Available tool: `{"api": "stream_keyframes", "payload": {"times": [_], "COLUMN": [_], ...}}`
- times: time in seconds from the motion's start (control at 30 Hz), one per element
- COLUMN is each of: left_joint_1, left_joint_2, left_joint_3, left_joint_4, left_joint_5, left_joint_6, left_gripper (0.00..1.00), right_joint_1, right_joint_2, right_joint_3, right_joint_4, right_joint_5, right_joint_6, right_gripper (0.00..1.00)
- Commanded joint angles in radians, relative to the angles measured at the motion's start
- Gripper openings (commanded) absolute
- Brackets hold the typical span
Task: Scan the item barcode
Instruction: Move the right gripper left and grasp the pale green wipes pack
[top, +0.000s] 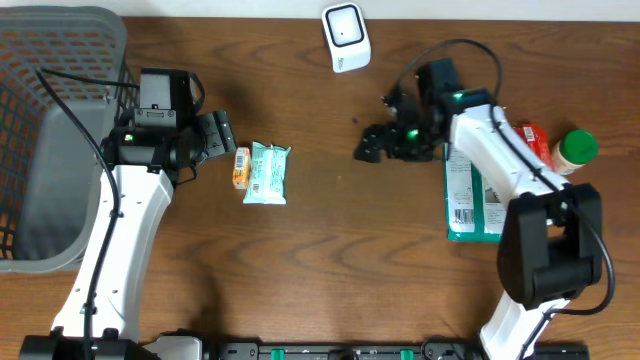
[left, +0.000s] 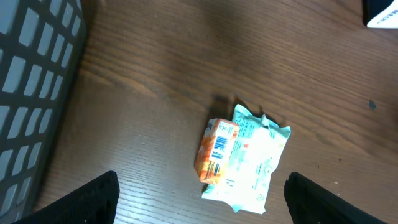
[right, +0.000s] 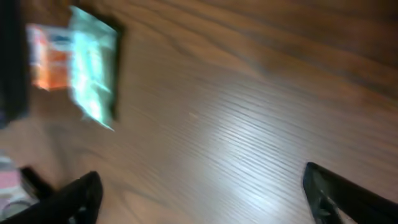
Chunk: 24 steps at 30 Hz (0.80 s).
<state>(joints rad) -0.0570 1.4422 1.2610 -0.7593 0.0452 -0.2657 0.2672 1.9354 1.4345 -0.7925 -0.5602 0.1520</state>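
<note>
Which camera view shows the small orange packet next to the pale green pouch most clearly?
The left wrist view. There the orange packet lies close and sharp, with its barcode facing up. The overhead view shows the packet only small, beside the pale green pouch. The right wrist view shows it as a blurred orange patch.

We see a brown worktop (top: 330, 250) with darker wood grain. The basket (top: 60, 60) is grey, its wall a lattice of square holes. The scanner (top: 346, 37) is white with a dark face. The orange pack (left: 211, 152) bears a white label with bluish bars. The mint pack (left: 255, 158) is pale green and white. The green pack (top: 470, 205) has a white panel with black bars. The red pack (top: 537, 142) is printed. The jar (top: 575, 148) has a green lid. The left arm (top: 130, 230) and right arm (top: 500, 150) are white with black joints. The left tool (top: 222, 138) and right tool (top: 372, 143) are black.
</note>
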Motion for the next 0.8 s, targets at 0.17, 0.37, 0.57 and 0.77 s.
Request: {"api": "stream_keyframes", "payload": {"times": [0.17, 0.37, 0.57, 0.77], "left_joint_1": [0.001, 0.001, 0.001, 0.001], "left_joint_2": [0.003, 0.003, 0.003, 0.003], "left_joint_3": [0.013, 0.013, 0.013, 0.013], "left_joint_4": [-0.003, -0.003, -0.003, -0.003], "left_joint_5": [-0.012, -0.012, -0.012, -0.012], "left_joint_6": [-0.002, -0.002, -0.002, -0.002], "left_gripper": [0.86, 0.86, 0.86, 0.86], "right_joint_1": [0.226, 0.394, 0.454, 0.459], "right_joint_2": [0.000, 0.014, 0.076, 0.136], "right_joint_3": [-0.034, -0.034, -0.034, -0.034], "right_joint_4": [0.238, 0.406, 0.499, 0.515], "right_joint_5": [0.116, 0.397, 0.421, 0.421], "right_joint_6": [0.313, 0.451, 0.510, 0.517], "right_gripper": [0.82, 0.83, 0.82, 0.84]}}
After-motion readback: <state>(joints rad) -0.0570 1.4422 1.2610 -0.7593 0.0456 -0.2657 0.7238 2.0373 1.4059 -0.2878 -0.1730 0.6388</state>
